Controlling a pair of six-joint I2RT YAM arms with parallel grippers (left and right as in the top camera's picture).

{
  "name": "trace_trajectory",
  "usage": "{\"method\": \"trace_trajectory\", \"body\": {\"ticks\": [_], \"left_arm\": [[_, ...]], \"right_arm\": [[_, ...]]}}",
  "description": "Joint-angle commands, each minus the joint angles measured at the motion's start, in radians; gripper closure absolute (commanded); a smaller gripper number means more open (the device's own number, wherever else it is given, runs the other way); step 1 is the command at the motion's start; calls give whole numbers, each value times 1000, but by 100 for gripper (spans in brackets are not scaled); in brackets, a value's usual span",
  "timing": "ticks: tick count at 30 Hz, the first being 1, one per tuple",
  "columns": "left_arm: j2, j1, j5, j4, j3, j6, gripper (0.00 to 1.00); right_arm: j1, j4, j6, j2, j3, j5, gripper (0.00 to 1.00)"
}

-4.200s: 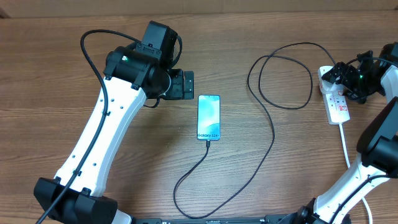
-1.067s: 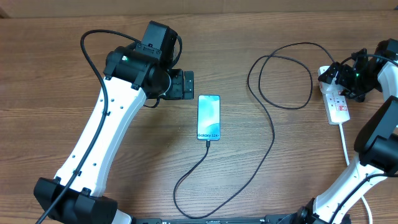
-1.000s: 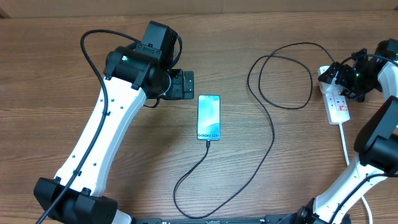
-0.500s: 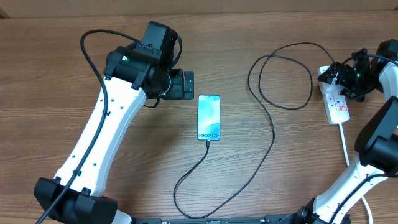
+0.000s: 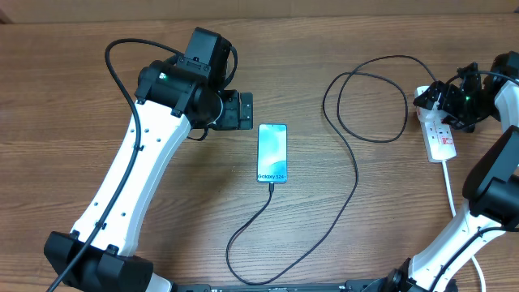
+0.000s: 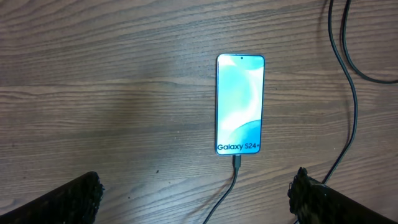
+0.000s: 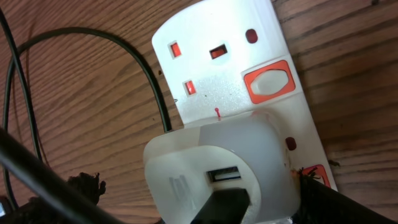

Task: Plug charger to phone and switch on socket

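Observation:
The phone (image 5: 272, 152) lies face up mid-table, its blue screen lit. In the left wrist view the phone (image 6: 240, 102) has the charger connector (image 6: 237, 160) seated in its bottom edge. The black charger cable (image 5: 357, 174) loops right and up to the white socket (image 5: 440, 134). My left gripper (image 5: 246, 110) hovers open just up-left of the phone, fingers (image 6: 74, 200) spread wide. My right gripper (image 5: 432, 97) sits open over the socket's far end. Its fingers (image 7: 314, 193) straddle a white adapter (image 7: 217, 155) carrying a black USB plug. A red-framed switch (image 7: 268, 83) shows beyond it.
The socket's thick white cord (image 5: 448, 182) runs down toward the right arm's base. The cable forms a wide loop (image 5: 365, 97) at the back right and another curl (image 5: 243, 251) near the front edge. The left arm (image 5: 138, 170) crosses the table's left half.
Since the oldest frame my right gripper has shifted slightly toward the socket's far end. Over the last second nothing has visibly moved.

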Motion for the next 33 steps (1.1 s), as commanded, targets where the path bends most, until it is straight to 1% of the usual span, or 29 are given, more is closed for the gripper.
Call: {"method": "trace_trajectory", "body": {"ticks": [1, 14, 21, 26, 29, 33], "left_arm": [[-1, -9, -13, 2, 19, 11, 1], [-1, -9, -13, 2, 19, 11, 1], [-1, -9, -13, 2, 19, 11, 1], [-1, -9, -13, 2, 19, 11, 1], [-1, -9, -13, 2, 19, 11, 1], [-1, -9, -13, 2, 19, 11, 1]], "right_arm": [[14, -22, 2, 11, -12, -77, 0], [14, -25, 3, 11, -12, -76, 0], [11, -26, 46, 10, -10, -60, 0], [11, -26, 121, -8, -8, 22, 0], [11, -33, 172, -42, -8, 104, 0], [11, -46, 214, -97, -8, 158, 0]]}}
